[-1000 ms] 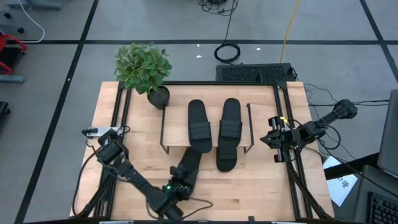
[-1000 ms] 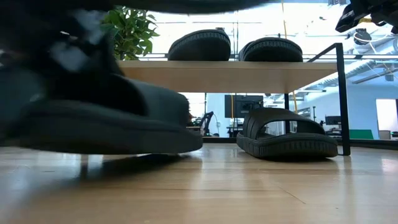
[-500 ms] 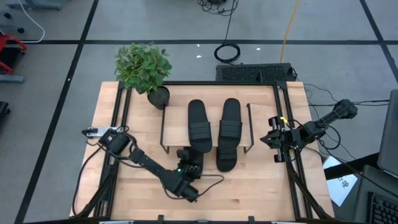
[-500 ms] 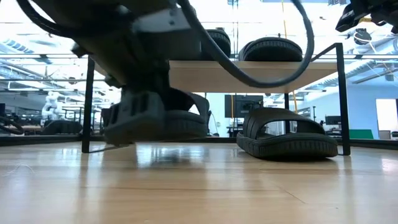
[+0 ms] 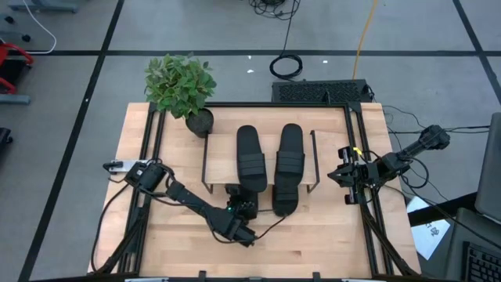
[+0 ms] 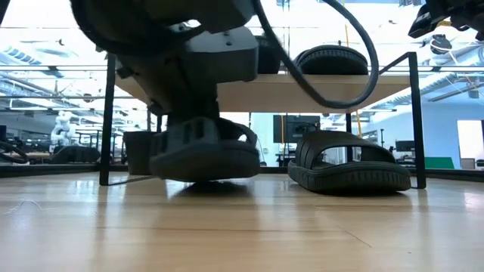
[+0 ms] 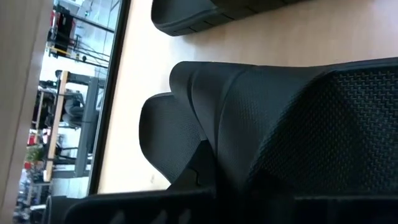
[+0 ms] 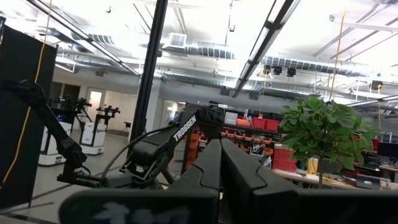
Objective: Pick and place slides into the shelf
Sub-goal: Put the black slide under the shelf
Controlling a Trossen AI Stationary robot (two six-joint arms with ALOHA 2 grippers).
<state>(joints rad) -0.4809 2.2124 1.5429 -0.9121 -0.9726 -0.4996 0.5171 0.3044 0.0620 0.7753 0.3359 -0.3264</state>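
L end effector [image 5: 237,210] clamped on slide [image 6: 204,147] under shelf [image 6: 318,91] front edge; R end effector [image 5: 345,174] closed, parked at table's right.

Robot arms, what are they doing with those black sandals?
The left gripper is shut on a slide, pushing it under the shelf beside another slide. Two more slides already sit on top. The right gripper waits, shut, off to the table's right side.
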